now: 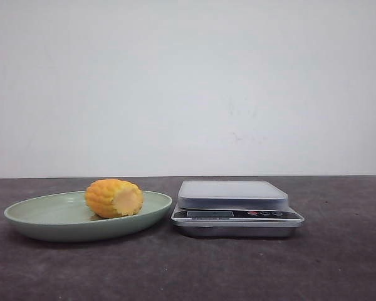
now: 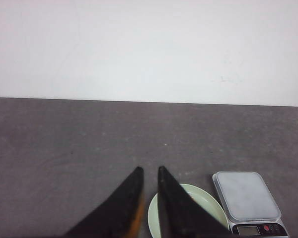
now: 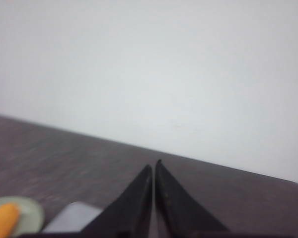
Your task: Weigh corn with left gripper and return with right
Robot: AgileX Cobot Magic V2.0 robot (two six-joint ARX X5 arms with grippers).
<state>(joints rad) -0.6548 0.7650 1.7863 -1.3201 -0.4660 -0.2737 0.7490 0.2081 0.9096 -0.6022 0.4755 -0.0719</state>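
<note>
While lying on its side in the green plate beside the scale, corn well apart from left claw and right claw, both nearly closed, empty.

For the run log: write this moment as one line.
stubby yellow-orange corn: on pale green plate | silver scale: bare | both end effectors: shut

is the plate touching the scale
Apart. The front view shows a thin strip of dark table between the plate's right rim and the scale's left edge.
</note>
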